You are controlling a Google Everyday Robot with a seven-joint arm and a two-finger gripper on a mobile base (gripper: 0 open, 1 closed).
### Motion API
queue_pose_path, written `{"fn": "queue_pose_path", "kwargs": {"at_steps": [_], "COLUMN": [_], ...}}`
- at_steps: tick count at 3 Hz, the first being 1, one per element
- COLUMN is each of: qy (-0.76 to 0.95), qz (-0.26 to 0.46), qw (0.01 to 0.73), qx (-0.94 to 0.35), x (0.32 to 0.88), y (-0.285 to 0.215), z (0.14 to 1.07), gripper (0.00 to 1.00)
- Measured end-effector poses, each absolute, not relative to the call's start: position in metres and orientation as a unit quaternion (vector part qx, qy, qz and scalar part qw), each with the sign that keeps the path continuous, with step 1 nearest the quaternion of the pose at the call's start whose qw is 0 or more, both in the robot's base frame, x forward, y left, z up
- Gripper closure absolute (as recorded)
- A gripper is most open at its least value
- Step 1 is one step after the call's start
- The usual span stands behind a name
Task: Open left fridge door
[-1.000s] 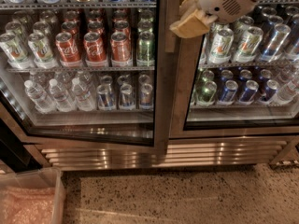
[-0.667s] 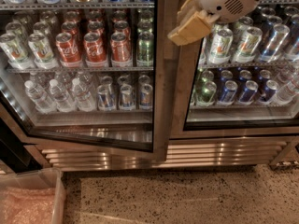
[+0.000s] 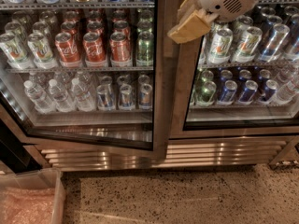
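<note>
The left fridge door (image 3: 161, 78) is a tall glass pane in a brushed steel frame. It stands slightly ajar, with its free right edge swung out toward me and its bottom rail running at a slant. Red cola cans (image 3: 95, 48) and clear water bottles (image 3: 58, 94) show through it. My gripper (image 3: 190, 22), tan-tipped on a white wrist, hangs at the top right. It is in front of the steel upright between the two doors, with its fingertips at the left door's free edge.
The matching right door (image 3: 233, 129) is closed, with green-white and blue cans behind it. A steel grille (image 3: 163, 155) runs below both doors. A translucent bin (image 3: 53, 195) sits on the speckled floor (image 3: 187, 195) at the bottom left.
The gripper has sunk very slightly in front of the upright. The left door stays ajar at about the same angle.
</note>
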State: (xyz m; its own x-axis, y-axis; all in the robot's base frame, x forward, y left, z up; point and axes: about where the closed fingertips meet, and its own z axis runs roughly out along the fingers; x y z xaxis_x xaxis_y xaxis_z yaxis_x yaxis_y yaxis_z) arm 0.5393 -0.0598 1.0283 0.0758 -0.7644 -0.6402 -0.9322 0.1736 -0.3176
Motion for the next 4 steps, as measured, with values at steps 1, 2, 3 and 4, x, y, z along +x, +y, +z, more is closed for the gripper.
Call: {"fn": "queue_pose_path", "kwargs": {"at_steps": [1, 2, 3, 4], "qy": [0.670, 0.666, 0.666, 0.662], "qz": [0.113, 0.116, 0.116, 0.113], "qw": [0.371, 0.367, 0.367, 0.368], "qx": [-0.633, -0.639, -0.639, -0.643], "x": [0.539, 0.526, 0.524, 0.507], "y": [-0.062, -0.059, -0.060, -0.060], "z": [1.028, 1.027, 1.027, 1.030], "gripper": [1.00, 1.00, 1.00, 1.00]}}
